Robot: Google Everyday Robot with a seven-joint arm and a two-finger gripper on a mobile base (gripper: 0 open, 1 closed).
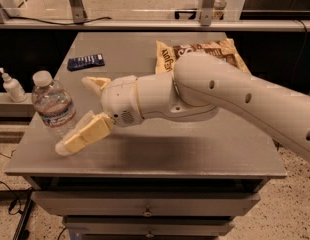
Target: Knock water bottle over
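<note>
The water bottle is clear ribbed plastic with a white cap and a blue, red and white label. It stands upright near the left edge of the grey table. My gripper is open just right of the bottle. Its lower finger lies low over the table and overlaps the bottle's base. Its upper finger sits behind and right of the bottle, level with its shoulder. My white arm reaches in from the right across the table.
A brown snack bag lies at the back right of the table, partly behind my arm. A dark blue packet lies at the back left. A small white pump bottle stands off the table to the left. Drawers sit below the tabletop.
</note>
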